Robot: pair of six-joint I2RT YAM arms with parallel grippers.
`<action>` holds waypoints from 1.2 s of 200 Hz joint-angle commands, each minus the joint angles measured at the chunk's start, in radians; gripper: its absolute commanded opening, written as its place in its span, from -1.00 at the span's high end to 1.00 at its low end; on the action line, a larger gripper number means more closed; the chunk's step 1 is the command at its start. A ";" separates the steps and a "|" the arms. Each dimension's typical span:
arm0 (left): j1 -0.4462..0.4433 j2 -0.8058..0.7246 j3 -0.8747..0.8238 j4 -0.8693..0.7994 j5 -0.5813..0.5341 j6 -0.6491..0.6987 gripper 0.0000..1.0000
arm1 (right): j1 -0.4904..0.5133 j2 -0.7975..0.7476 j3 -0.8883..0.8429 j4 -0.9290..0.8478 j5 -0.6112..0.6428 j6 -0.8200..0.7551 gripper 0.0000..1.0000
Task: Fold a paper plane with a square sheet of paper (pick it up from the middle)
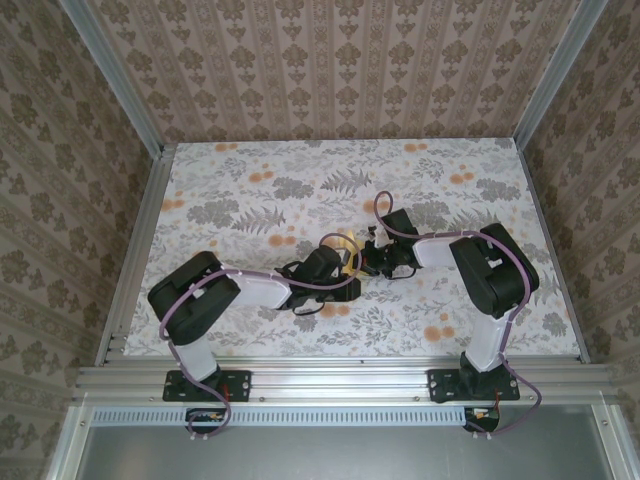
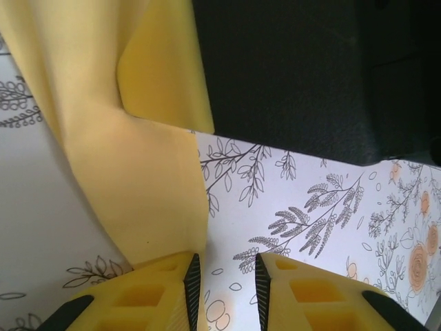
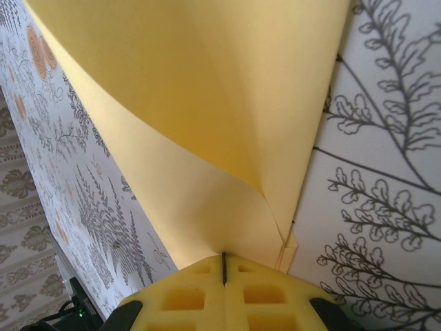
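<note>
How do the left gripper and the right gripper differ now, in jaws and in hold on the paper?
The left gripper has its jaws apart, with tablecloth between them; the right gripper has them pressed together. The right gripper pinches the square sheet of paper; the left gripper has the sheet beside one finger. Both have yellow fingers.

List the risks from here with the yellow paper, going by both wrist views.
The right pincer is shut on only a small bite of the curled square sheet of paper; a tug could tear it or slip it free.
The left pincer stands open with the sheet beside one finger, not between them; closing now may miss it.
The sheet bows loosely, so a stray crease could form.
</note>
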 commanded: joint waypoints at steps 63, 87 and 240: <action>-0.013 -0.091 -0.041 0.013 -0.051 -0.040 0.32 | -0.009 0.096 -0.053 -0.088 0.130 0.026 0.90; -0.017 -0.123 -0.062 -0.008 -0.093 -0.050 0.29 | -0.010 0.100 -0.055 -0.084 0.128 0.026 0.90; -0.071 -0.068 -0.029 -0.088 -0.125 -0.037 0.29 | -0.011 0.122 -0.063 -0.064 0.117 0.035 0.91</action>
